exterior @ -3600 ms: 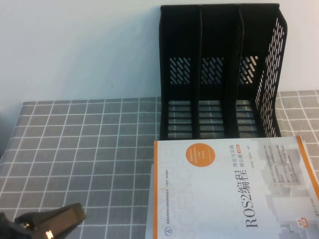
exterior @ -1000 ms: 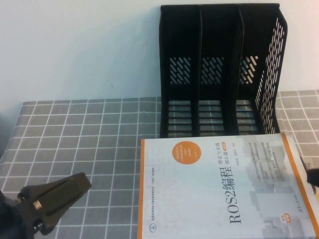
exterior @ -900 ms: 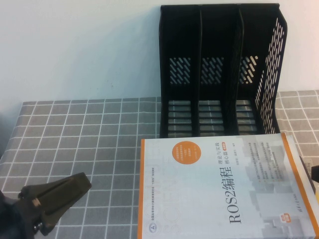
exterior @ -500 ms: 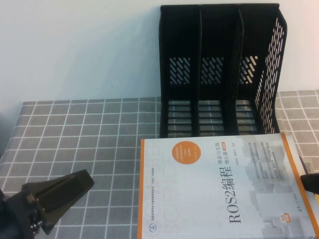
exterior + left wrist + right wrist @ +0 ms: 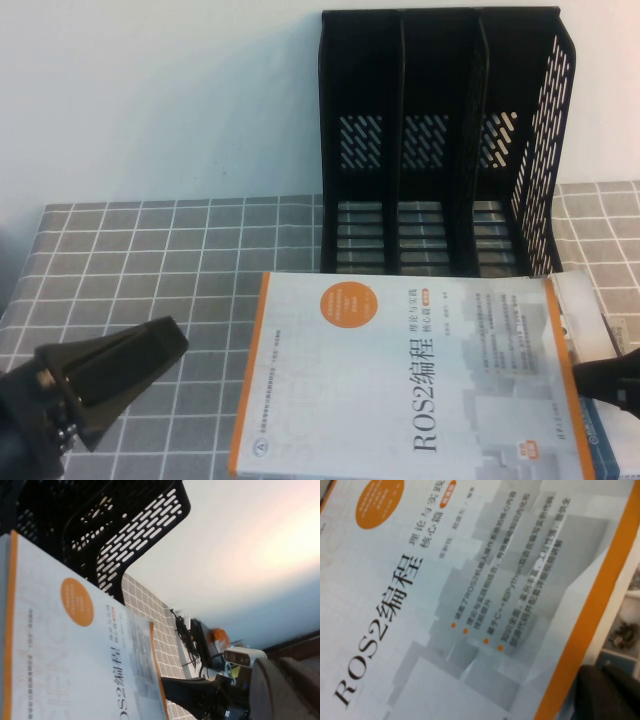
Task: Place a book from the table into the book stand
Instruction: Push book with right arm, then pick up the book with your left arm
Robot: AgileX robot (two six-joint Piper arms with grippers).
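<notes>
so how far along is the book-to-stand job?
Early. Done: nothing; the book stand holds no book. In hand: the right gripper is at the book's right edge, the left gripper near its left side. Left: lift the book and slot it in.

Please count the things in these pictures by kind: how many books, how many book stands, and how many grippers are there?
Books: 2, the ROS2 book and another book under it, flat on the table.
Book stands: 1, the black book stand, behind the book.
Grippers: 2, the left gripper at the near left, the right gripper at the book's right edge.
Total: 5
</notes>
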